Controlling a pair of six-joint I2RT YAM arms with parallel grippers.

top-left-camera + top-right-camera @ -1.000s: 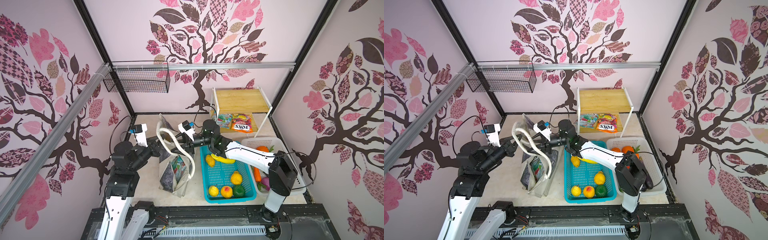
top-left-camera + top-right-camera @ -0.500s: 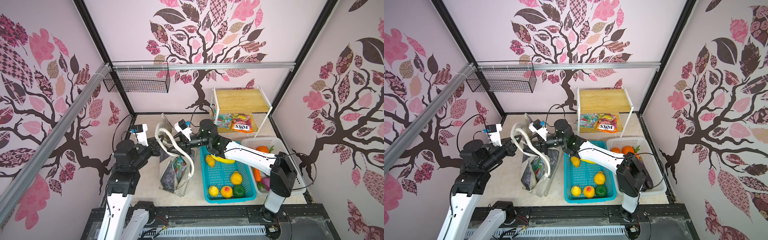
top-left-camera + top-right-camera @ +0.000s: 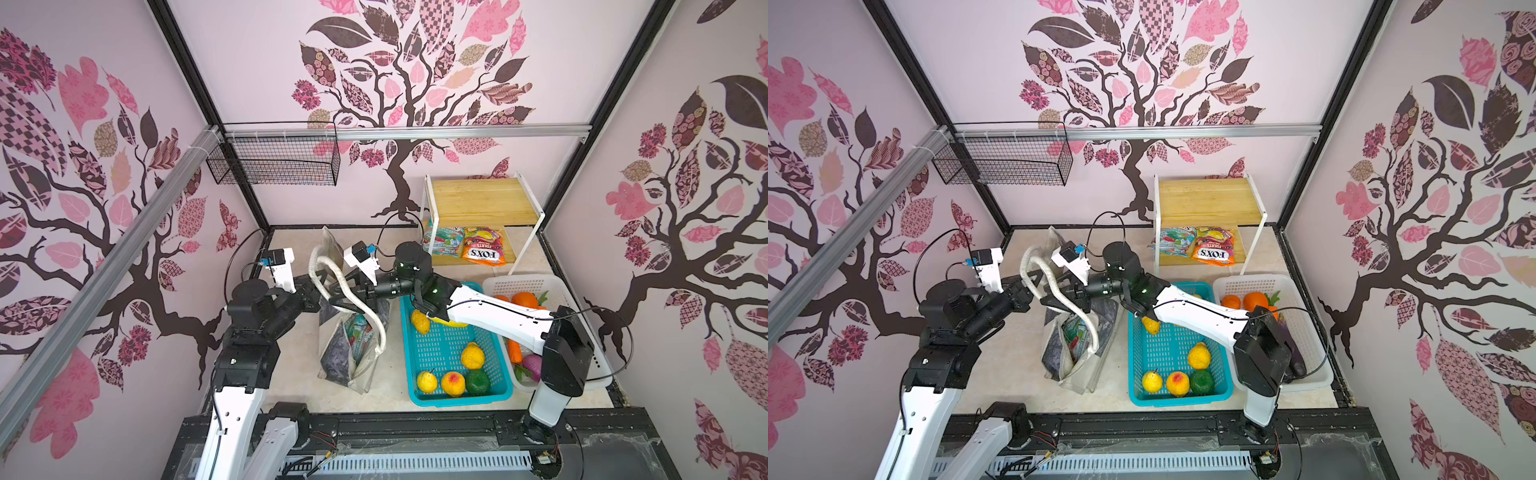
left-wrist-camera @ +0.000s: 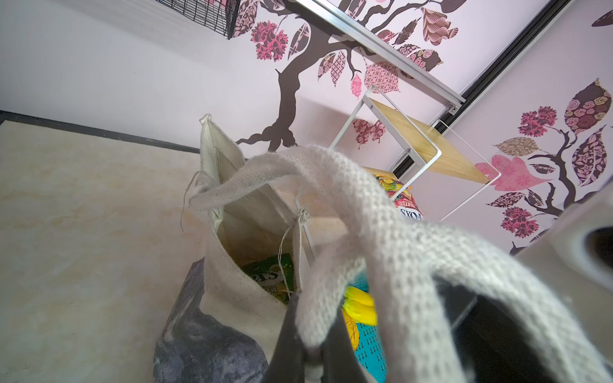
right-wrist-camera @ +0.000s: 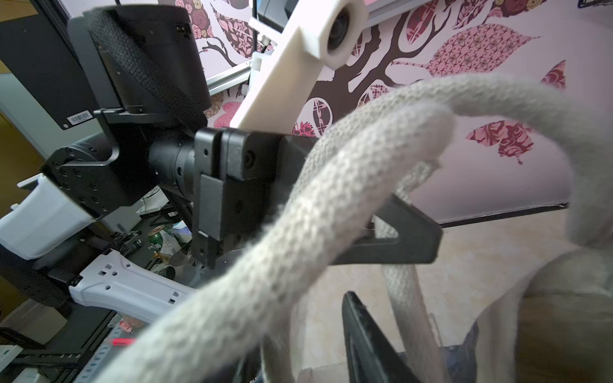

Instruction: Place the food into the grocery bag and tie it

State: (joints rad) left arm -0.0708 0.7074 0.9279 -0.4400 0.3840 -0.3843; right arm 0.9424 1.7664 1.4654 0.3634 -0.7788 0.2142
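Pink walls printed with dark trees close in a beige marbled counter (image 3: 297, 374). At the middle of a top view the grocery bag (image 3: 334, 359) stands slumped on the counter, mouth up, just left of a teal plastic basket (image 3: 408, 353). Green FOX'S packets (image 3: 358, 332) show inside its mouth. The cream strap handles (image 3: 365, 311) rise in loops above the mouth.

The left tool (image 3: 318, 287) is closed tight on one strap near the top of its loop. The right tool (image 3: 335, 294), stretched in from the right above the teal basket, has its jaws apart with a strap running between them. In the right wrist view one black finger (image 5: 365, 335) stands clear of the strap beside it.

Toy fruit (image 3: 453, 382) in yellow, orange and green lies in the teal basket. A banana bunch (image 4: 360, 305) shows past the bag in the left wrist view. Toy vegetables (image 3: 524, 299) fill a white plastic basket (image 3: 519, 283) at the right. Two snack packets (image 3: 484, 249) lie under a wooden-topped shelf (image 3: 478, 199) at the back.
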